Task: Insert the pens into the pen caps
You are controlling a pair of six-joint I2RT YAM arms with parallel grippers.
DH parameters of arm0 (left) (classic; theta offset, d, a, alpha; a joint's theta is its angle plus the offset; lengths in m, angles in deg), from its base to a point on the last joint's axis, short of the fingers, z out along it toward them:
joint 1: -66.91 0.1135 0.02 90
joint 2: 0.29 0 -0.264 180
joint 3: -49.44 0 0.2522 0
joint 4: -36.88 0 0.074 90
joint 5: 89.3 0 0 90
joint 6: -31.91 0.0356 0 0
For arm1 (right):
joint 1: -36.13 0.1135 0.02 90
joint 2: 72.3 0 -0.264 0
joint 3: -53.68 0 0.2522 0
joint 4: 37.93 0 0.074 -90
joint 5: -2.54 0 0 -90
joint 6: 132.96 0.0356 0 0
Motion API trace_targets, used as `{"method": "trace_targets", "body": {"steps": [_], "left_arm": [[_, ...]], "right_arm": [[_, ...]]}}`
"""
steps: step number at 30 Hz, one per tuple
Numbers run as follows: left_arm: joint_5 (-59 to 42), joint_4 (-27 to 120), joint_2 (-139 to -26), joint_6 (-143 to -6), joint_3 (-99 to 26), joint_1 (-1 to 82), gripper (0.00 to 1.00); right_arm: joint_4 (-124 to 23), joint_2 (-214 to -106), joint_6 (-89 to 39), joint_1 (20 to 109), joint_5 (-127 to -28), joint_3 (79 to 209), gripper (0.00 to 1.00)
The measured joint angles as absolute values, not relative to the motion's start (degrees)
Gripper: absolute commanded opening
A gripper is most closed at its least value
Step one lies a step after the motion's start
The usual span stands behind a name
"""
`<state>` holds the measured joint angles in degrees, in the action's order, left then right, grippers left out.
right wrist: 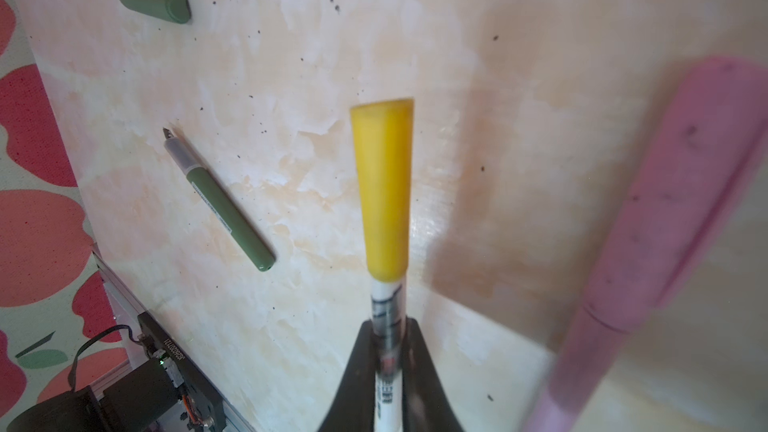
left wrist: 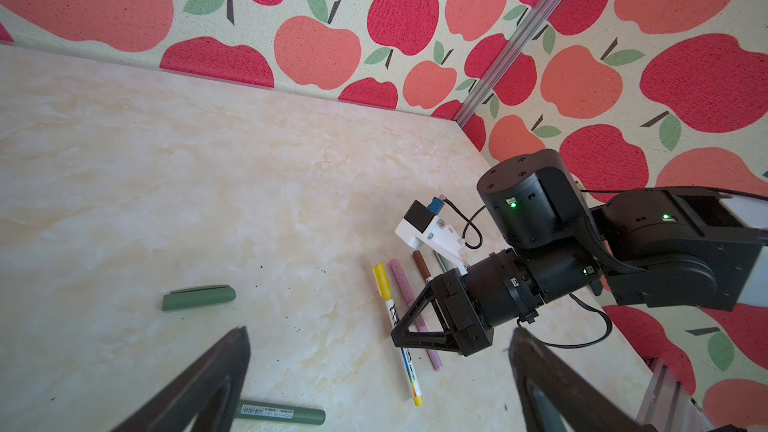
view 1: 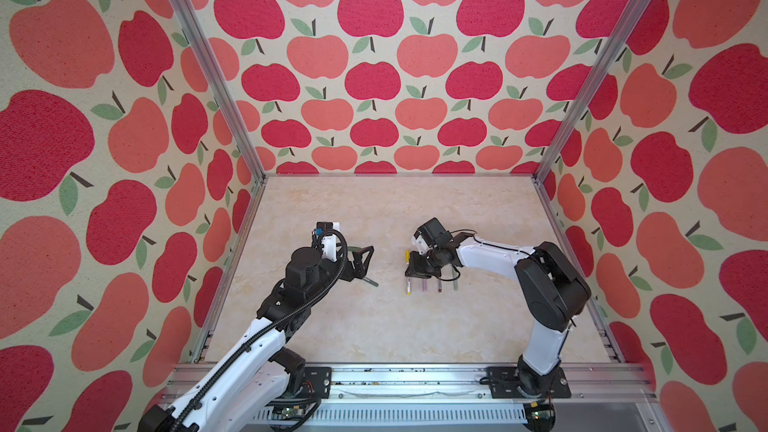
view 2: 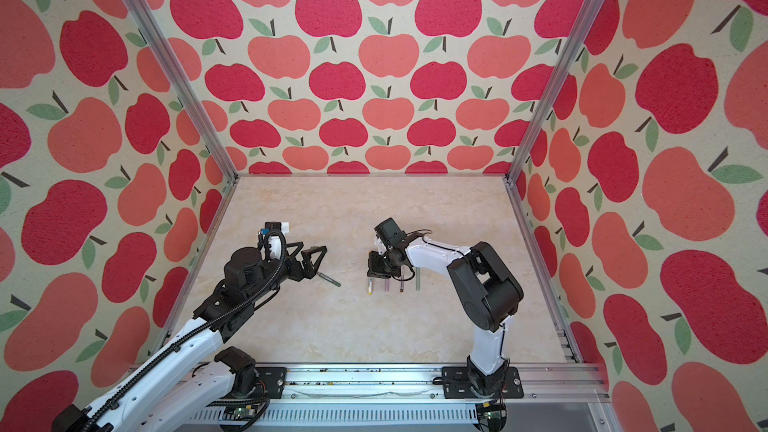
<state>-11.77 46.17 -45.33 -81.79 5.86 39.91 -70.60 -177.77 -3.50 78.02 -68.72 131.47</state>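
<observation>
Four pens lay in a row on the bench (view 1: pixel 374 326), right of centre: the white-and-yellow pen (left wrist: pixel 409 369), the lilac-pink pen (left wrist: pixel 401 280), the brown pen (left wrist: pixel 420 261) and the sage green pen (view 1: pixel 455 284). As far as the views showed, each had its cap fitted.

The right jaws were closed on the white barrel of the white-and-yellow pen, just behind its yellow cap (right wrist: pixel 384 189) (whether that pen rested on the bench or was raised clear of it could not be determined).

The dark green pen (left wrist: pixel 280 412) lay uncapped to the left of the row, with its fine tip exposed. The dark green cap (left wrist: pixel 198 297) lay apart from it, farther back on the bench. The left jaws stood fully open above the dark green pen and held nothing.

Handling, as a judgement:
- **Pen:** it appeared light, rigid and smooth-walled, and being round it was likely to roll or slip under an off-centre pinch. It would best be gripped across the mid-barrel, well clear of the tip, which looked the only fragile part.
- **Cap:** short and hollow, it would best be held near its closed end, leaving the mouth free
</observation>
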Motion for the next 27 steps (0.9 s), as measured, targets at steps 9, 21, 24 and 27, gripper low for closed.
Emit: {"method": "trace_targets", "body": {"steps": [9,21,24,27], "left_arm": [[-11.8,46.2,-45.4,-81.8,5.9,39.9,0.99],[-12.2,46.2,-46.2,-81.8,5.9,40.2,0.99],[-12.2,46.2,-46.2,-81.8,5.9,40.4,0.99],[-12.2,46.2,-46.2,-81.8,5.9,40.6,0.99]], "right_arm": [[-70.6,-179.7,-3.7,77.3,-68.7,131.5,0.02],[-70.7,-180.9,-3.9,76.8,-68.4,132.5,0.02],[-70.7,-181.2,-3.9,76.6,-68.4,133.0,0.03],[-70.7,-181.6,-3.9,76.6,-68.4,133.4,0.04]]}}
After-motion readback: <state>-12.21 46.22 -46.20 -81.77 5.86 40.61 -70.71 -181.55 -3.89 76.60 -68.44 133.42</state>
